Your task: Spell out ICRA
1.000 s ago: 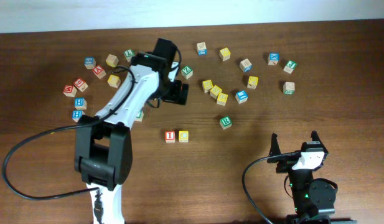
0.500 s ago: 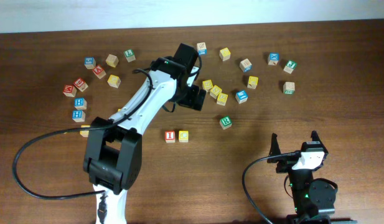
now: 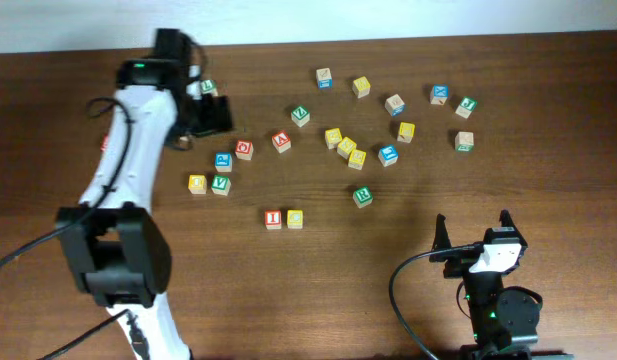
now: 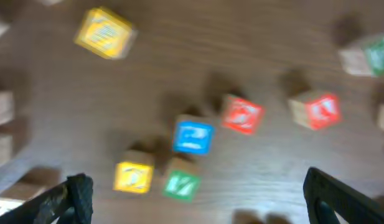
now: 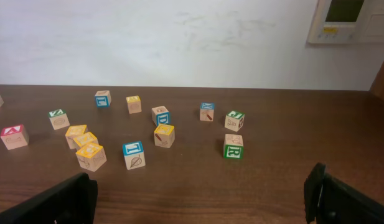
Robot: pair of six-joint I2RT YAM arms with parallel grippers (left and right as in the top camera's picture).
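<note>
The I cube (image 3: 273,218) and the yellow C cube (image 3: 294,218) sit side by side, about touching, in the near middle of the surface (image 3: 548,120). The green R cube (image 3: 362,196) stands alone to their right. The red A cube (image 3: 281,141) lies farther back, near another red cube (image 3: 244,149). These are likely light, stiff wooden blocks (smooth faces could slip), best pinched squarely across two opposite flat sides. The left gripper (image 3: 216,115) hovers at the far left, fingers spread and empty. The right gripper (image 3: 471,232) rests near its base, fingers likewise parted.
</note>
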